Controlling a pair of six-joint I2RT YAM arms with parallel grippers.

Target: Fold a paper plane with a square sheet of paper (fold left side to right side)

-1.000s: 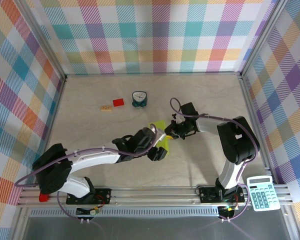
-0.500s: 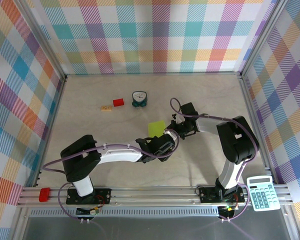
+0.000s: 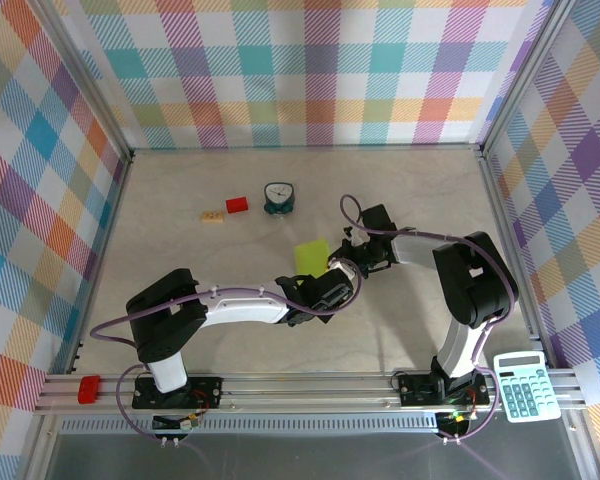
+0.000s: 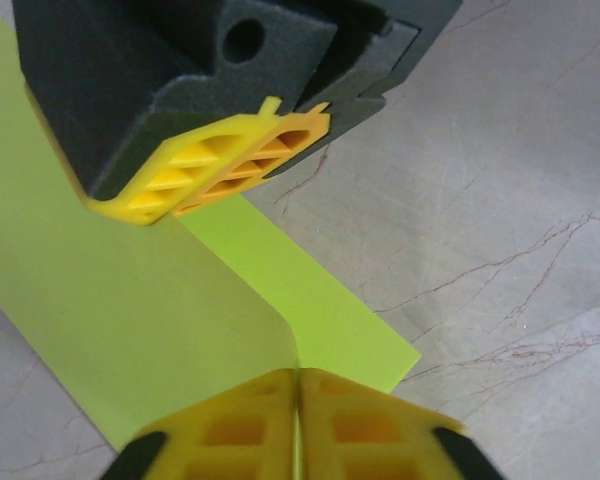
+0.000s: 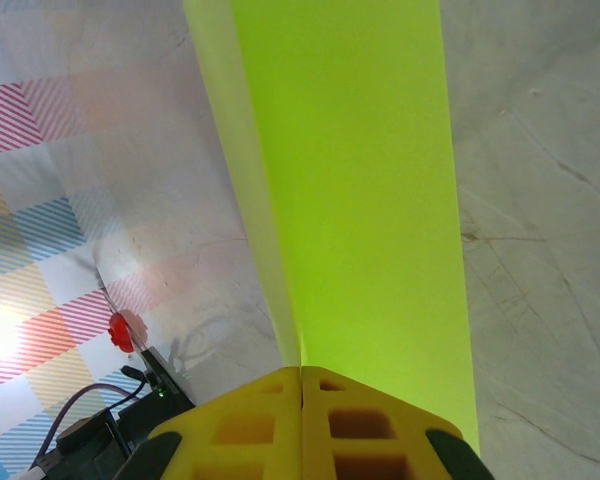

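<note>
The left gripper (image 4: 298,385) has its jaws pressed together on one edge of the sheet of paper (image 4: 150,300), which curls up off the worktop (image 4: 500,200) into them. The right gripper (image 5: 300,380) is also clamped on the sheet, jaws together. The overhead view places the paper mid-worktop. The left wrist view shows both grippers on it.

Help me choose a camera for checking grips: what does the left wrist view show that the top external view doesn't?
Left wrist: the left gripper with shut fingertips pinching the curled-over edge of the square sheet of paper. Top external: the teal clock, red block and calculator. Both: the sheet and the right gripper holding it.
</note>
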